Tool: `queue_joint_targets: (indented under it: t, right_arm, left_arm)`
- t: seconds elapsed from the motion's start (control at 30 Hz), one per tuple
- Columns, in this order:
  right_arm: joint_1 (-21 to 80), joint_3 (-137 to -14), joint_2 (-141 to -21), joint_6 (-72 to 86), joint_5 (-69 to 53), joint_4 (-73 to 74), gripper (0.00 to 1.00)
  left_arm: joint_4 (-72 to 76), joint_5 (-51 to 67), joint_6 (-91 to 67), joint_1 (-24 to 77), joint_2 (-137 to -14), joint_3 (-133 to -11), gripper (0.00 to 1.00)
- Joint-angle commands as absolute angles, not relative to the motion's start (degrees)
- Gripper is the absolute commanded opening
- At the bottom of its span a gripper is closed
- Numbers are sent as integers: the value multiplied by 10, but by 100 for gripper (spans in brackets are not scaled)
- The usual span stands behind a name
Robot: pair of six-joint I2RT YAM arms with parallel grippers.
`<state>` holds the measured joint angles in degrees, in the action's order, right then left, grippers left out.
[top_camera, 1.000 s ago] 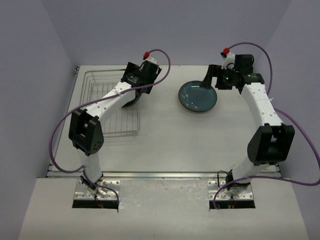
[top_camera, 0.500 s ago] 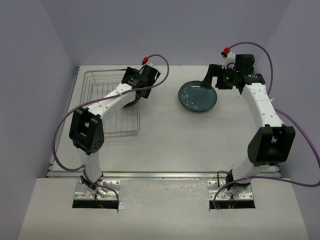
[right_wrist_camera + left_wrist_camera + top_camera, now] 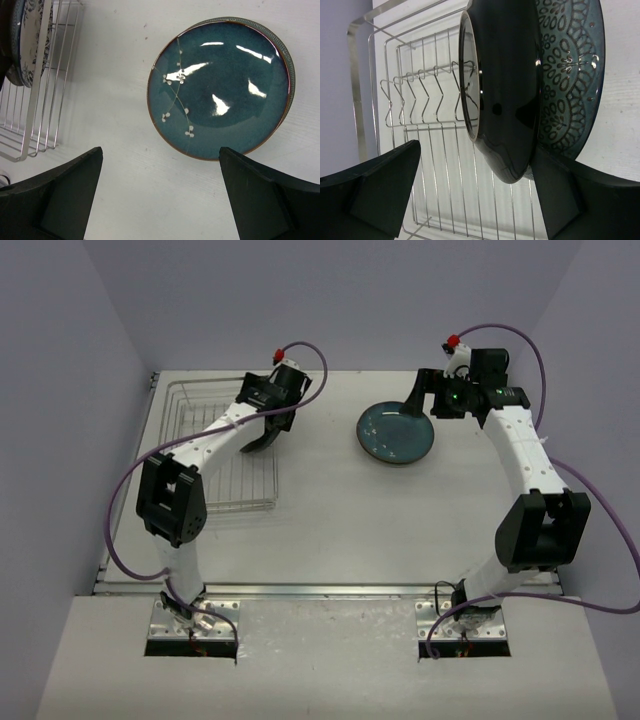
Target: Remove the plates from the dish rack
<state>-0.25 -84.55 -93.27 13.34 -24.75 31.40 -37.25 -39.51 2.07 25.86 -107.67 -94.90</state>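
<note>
Top cam sits high above and behind the arm bases [image 3: 190,618], tilted down and forward, far enough back to take in the whole desk [image 3: 330,510] edge to edge. Left wrist cam is rolled sideways and very close to the dish rack [image 3: 420,100], with a dark plate [image 3: 505,90] on edge filling mid-frame. Right wrist cam looks down on the teal plate [image 3: 219,90] from nearby and catches the rack's corner at its left edge, so both wrist views share the rack.
</note>
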Motion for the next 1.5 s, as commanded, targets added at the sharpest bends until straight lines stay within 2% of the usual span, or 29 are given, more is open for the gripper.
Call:
queue_joint_targets:
  t: [0.0, 0.43, 0.67, 0.9, 1.03, 1.47]
  right_arm:
    - [-4, -854, -916, 136, -263, 296, 99]
    - [-4, -857, -916, 137, -270, 295, 99]
    - [-4, -856, -913, 134, -267, 295, 99]
    - [-4, -860, -915, 140, -276, 296, 99]
    - [-4, -861, -917, 145, -282, 295, 99]
    - [-4, -848, -901, 123, -265, 298, 99]
  left_arm:
    - [-364, -432, 8, 236, -1083, -989, 83]
    - [-365, -426, 6, 221, -1062, -991, 65]
    - [-374, -385, -23, 190, -1036, -963, 54]
    - [-335, -390, -22, 187, -968, -897, 52]
    - [-255, -421, 2, 187, -945, -842, 51]
    - [-189, -455, 11, 180, -1035, -845, 48]
